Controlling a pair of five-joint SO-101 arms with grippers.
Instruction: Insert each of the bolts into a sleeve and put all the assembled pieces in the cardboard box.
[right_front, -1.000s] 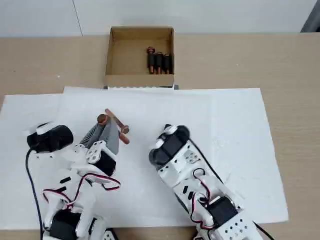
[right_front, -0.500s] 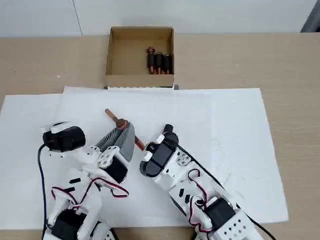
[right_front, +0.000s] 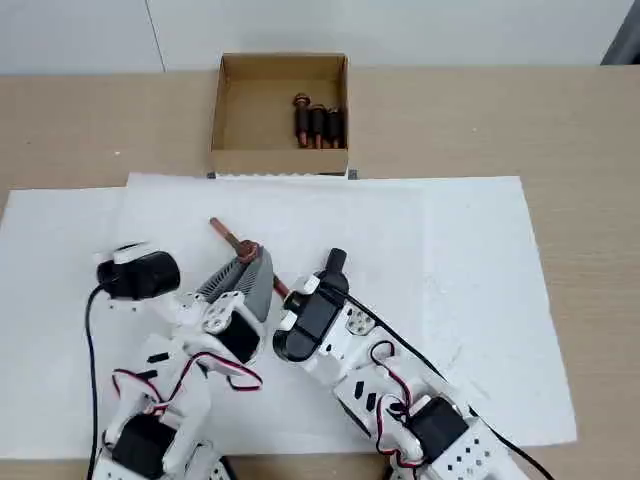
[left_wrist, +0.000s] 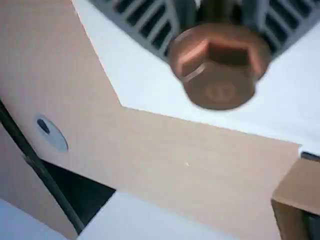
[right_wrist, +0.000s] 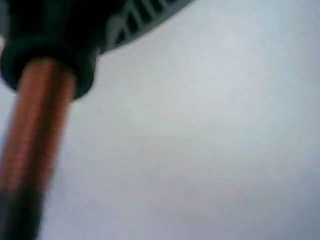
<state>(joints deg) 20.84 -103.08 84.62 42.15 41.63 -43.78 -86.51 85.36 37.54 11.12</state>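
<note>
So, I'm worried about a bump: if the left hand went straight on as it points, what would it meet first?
Likely the near wall of the cardboard box. The left hand may tilt down, though, and reach the paper first.

My left tool (right_front: 252, 258) is clamped on a bolt (left_wrist: 220, 65), with its grey fingers (left_wrist: 134, 16) on either side of the head. My right tool (right_front: 335, 262) sits just beside it. Both arms are low, folded and angled toward each other.
</note>
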